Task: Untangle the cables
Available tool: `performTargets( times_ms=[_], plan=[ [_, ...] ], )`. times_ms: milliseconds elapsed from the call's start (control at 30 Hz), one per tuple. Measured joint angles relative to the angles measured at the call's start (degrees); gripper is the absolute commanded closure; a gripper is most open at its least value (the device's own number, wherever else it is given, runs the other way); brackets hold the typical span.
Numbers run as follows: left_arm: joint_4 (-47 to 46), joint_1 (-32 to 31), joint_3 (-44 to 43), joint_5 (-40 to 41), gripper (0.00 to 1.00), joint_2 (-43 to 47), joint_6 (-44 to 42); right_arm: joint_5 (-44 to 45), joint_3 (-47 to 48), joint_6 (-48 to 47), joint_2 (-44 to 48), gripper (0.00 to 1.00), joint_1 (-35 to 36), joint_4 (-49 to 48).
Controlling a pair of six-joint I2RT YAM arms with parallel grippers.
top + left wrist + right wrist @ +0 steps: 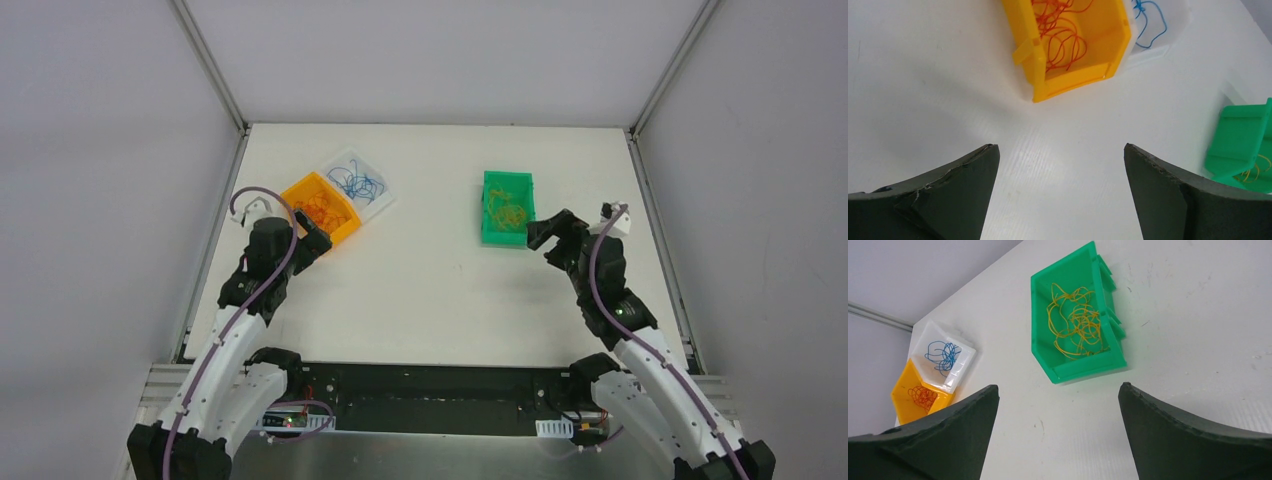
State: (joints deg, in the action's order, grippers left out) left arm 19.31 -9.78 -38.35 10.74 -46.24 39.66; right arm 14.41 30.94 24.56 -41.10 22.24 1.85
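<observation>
Left tool [1061, 155] and right tool [1058, 390] both spread, gripping nothing. We see yellow cables [1077, 322] inside green bin [1088, 371]; orange-red cables [1058, 35] in orange bin [1073, 82], blue cables [357, 183] in clear bin [382, 203], both well apart from green bin on tabletop [430, 300].

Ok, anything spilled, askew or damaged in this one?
Nothing spilled or damaged: orange-red cables lie in the orange bin, blue cables in the clear bin, yellow cables in the green bin. The orange and clear bins touch, skewed to the table edges. The left gripper and right gripper hang open, empty.
</observation>
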Motion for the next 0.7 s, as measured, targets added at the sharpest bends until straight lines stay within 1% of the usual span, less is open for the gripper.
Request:
performTargets(
  times_ms=[100, 167, 233, 367, 533, 700],
  plan=[
    [-0.15, 0.0, 5.7, 0.46, 0.01, 5.55, 1.46, 2.84, -2.32, -0.96, 6.36, 0.01, 0.02, 1.46],
    [-0.13, 0.0, 9.22, 1.6, 0.01, 8.96, 1.68, 5.53, -6.27, -1.77, 11.34, 0.01, 0.0, 0.57],
    [-0.28, 0.0, 11.5, 2.69, 0.01, 11.08, 1.66, 7.3, -11.61, -2.69, 16.41, 0.01, 0.0, -0.76],
    [-1.75, 0.0, 14.64, 4.37, 0.01, 13.18, 1.27, 7.54, -19.85, -3.52, 23.21, 0.01, 0.0, -1.03],
    [-4.28, 0.0, 17.05, 4.13, 0.01, 13.31, 0.07, 8.5, -21.09, -3.02, 30.27, 0.01, 0.0, 1.57],
    [-5.88, 0.0, 18.69, 2.71, 0.01, 14.12, -1.22, 9.11, -21.9, -3.28, 34.97, 0.01, 0.0, 2.54]
  ],
)
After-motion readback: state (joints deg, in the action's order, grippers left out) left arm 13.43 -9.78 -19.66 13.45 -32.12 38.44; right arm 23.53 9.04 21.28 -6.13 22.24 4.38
